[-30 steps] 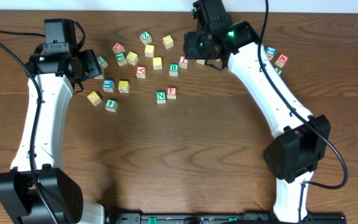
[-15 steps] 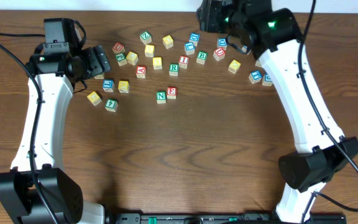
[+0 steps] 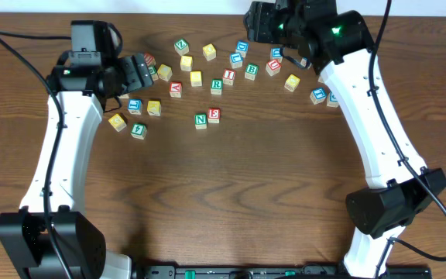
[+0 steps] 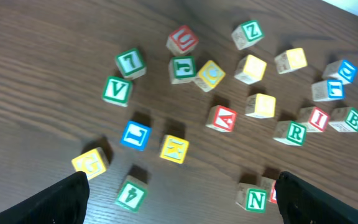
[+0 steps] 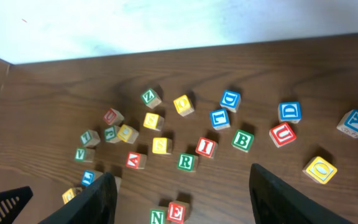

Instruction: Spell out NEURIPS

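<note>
Left gripper (image 4: pixel 182 186) now nearer the pale lettered cubes (image 4: pixel 255 199), empty jaws apart, right gripper (image 5: pixel 182 186) likewise open and empty but farther from them

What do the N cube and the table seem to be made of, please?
The N cube looks like pale matt wood with a painted green letter: light bare sides show. The table looks like dark wood or wood-effect laminate: streaked grain.

The dark wooden surface (image 3: pixel 231 194) carries letter cubes scattered across its far half. A green N (image 3: pixel 200 119) and a red E (image 3: pixel 214 115) lie side by side, nearest the middle. Behind them a green R (image 3: pixel 217 84) sits just beside a red I (image 3: pixel 228 77). A red A (image 3: pixel 176 89) lies left of R, and a green B (image 3: pixel 252 70) lies to the right of I.
</note>
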Robot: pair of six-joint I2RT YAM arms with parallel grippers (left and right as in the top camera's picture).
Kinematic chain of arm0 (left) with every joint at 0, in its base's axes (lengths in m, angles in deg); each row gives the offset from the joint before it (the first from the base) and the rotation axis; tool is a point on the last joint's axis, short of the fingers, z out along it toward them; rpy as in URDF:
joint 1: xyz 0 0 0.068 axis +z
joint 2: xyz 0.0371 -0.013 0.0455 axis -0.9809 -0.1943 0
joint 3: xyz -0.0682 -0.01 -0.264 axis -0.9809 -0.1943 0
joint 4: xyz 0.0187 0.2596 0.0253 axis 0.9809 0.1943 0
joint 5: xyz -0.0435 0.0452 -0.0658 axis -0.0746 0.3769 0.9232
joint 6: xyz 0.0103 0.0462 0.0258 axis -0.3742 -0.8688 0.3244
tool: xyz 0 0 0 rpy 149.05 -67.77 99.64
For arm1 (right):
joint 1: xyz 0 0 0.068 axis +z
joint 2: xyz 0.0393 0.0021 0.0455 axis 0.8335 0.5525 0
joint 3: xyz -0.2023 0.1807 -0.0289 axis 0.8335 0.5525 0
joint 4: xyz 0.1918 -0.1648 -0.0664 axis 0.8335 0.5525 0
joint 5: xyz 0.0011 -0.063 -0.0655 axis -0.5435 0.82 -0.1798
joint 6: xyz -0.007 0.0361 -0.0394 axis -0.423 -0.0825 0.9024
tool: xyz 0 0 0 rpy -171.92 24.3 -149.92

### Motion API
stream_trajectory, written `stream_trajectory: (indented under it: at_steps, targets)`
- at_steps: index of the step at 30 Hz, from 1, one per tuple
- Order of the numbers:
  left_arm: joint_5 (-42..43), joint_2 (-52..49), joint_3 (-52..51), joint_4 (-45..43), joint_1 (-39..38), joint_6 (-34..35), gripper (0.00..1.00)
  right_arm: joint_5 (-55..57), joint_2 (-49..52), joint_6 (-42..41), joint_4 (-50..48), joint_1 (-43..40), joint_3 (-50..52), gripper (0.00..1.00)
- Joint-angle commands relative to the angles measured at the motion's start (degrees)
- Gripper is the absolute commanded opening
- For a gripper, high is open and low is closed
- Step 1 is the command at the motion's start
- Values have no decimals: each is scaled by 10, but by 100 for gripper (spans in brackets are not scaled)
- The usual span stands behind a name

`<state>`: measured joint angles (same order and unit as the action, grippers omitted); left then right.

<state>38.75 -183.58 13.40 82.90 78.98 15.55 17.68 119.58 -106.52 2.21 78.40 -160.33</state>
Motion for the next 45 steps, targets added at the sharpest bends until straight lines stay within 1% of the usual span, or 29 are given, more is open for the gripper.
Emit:
stream_trajectory:
  at_steps: [1, 9, 45]
  targets:
    - [7, -5, 3, -5, -9, 2, 94, 20, 7, -9, -1, -2, 13, 63]
    - [7, -5, 3, -6, -16, 2, 94, 24, 21, -9, 0, -2, 13, 63]
    - [7, -6, 3, -22, -32, -2, 94, 24, 21, -9, 1, -2, 15, 65]
